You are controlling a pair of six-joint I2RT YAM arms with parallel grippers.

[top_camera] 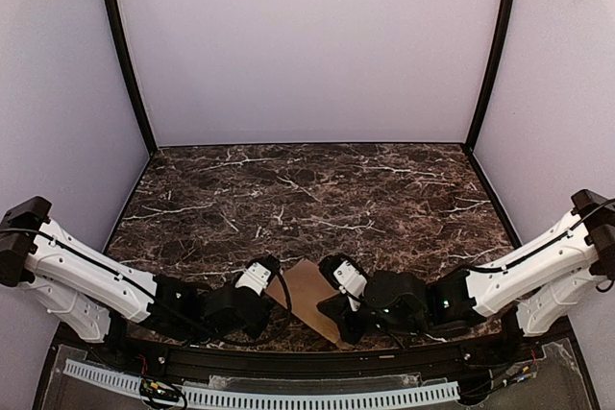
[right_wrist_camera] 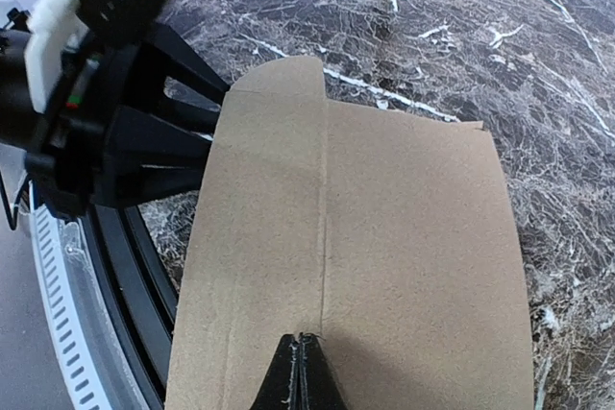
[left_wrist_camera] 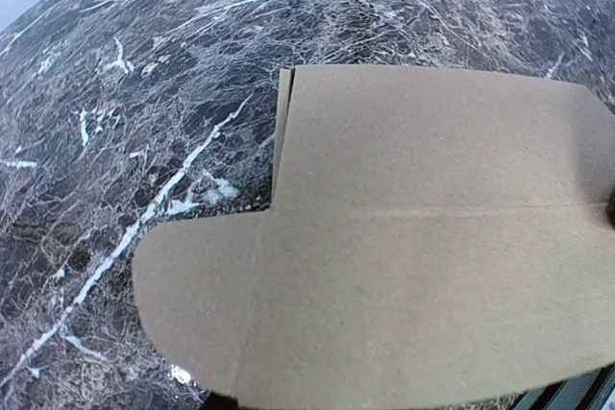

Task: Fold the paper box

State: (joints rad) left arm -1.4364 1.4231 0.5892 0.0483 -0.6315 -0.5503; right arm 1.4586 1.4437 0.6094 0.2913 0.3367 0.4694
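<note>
The paper box [top_camera: 306,293] is a flat tan cardboard sheet with creases and a rounded flap, lying near the table's front edge between my two arms. It fills the left wrist view [left_wrist_camera: 413,266] and the right wrist view [right_wrist_camera: 384,237]. My right gripper [right_wrist_camera: 301,362] is shut, its tips over the sheet's long crease; it also shows in the top view [top_camera: 332,299]. My left gripper [top_camera: 266,285] is at the sheet's left edge. The sheet hides its jaws in the left wrist view. Its dark body [right_wrist_camera: 135,132] shows beside the sheet in the right wrist view.
The dark marble table [top_camera: 307,189] stretches back to pale walls with black corner posts [top_camera: 125,55]. A black rail [right_wrist_camera: 125,285] and a white perforated strip [top_camera: 259,395] run along the near edge, just in front of the sheet.
</note>
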